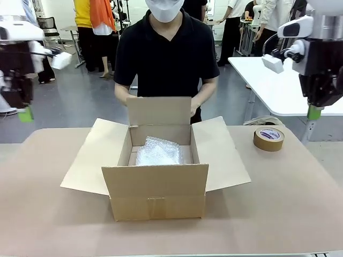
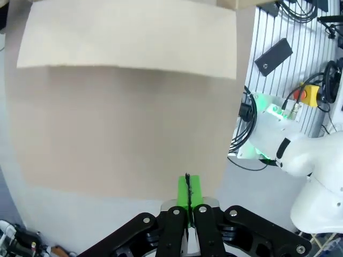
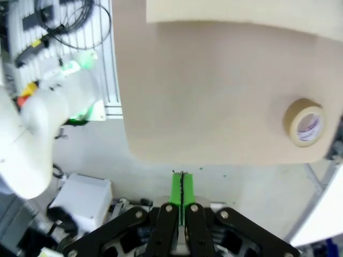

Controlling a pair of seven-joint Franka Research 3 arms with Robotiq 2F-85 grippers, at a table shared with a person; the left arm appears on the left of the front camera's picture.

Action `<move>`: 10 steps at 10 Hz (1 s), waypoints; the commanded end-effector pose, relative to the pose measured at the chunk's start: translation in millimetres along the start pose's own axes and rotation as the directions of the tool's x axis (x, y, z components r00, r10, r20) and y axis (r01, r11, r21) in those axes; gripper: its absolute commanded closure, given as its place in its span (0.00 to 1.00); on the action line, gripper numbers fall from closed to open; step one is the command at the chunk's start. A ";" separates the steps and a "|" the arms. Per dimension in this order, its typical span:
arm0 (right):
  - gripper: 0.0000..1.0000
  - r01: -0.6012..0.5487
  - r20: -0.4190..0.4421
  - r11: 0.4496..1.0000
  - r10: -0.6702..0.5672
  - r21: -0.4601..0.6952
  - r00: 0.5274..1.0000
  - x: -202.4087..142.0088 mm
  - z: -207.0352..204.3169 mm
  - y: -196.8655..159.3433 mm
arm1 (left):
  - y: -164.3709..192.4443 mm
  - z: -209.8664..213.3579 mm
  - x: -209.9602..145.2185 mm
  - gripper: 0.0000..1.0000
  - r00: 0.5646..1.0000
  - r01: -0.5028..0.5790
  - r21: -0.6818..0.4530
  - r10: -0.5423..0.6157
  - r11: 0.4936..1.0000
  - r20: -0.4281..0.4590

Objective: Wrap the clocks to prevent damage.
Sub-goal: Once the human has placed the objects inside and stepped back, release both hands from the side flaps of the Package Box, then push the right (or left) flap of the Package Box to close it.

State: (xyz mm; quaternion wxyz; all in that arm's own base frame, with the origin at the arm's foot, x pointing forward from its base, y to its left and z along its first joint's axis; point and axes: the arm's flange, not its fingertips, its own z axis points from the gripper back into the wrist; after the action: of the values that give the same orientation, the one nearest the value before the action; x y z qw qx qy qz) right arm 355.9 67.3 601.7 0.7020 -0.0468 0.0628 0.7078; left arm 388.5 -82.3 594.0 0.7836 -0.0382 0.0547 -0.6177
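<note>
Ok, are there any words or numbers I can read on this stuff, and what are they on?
On the tape roll, the label in its core: blue and red print, too small and blurred to read.
On the cardboard box: no print on the sides that show.
So no text here can be read.

Robot lab, white worktable (image 1: 276, 88), loose cables (image 2: 301, 9), emergency-stop button (image 2: 310, 94)

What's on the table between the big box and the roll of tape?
Nothing: in the front view just bare table separates the cardboard box from the tape roll.
</note>
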 end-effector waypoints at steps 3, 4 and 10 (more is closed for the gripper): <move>0.99 0.079 0.049 0.997 -0.080 0.018 0.996 -17.6 -24.1 -13.9 | 0.4 -31.5 -42.1 0.99 0.993 0.016 0.011 -0.017 1.000 0.118; 0.99 0.042 0.016 0.999 -0.043 0.005 0.999 -18.0 -8.6 -5.7 | -4.0 -10.0 -34.2 0.99 0.998 -0.007 0.015 0.006 1.000 0.056; 0.99 0.042 0.016 0.999 -0.043 0.005 0.999 -18.0 -8.6 -5.7 | -4.0 -10.0 -34.2 0.99 0.998 -0.007 0.015 0.006 1.000 0.056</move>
State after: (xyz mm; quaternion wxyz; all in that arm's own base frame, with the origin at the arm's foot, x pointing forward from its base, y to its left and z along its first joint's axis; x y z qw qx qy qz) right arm 362.5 48.7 594.8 0.7193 -0.0434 0.0561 0.6911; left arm 374.2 -49.6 583.5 0.7838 -0.0522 0.0217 -0.6184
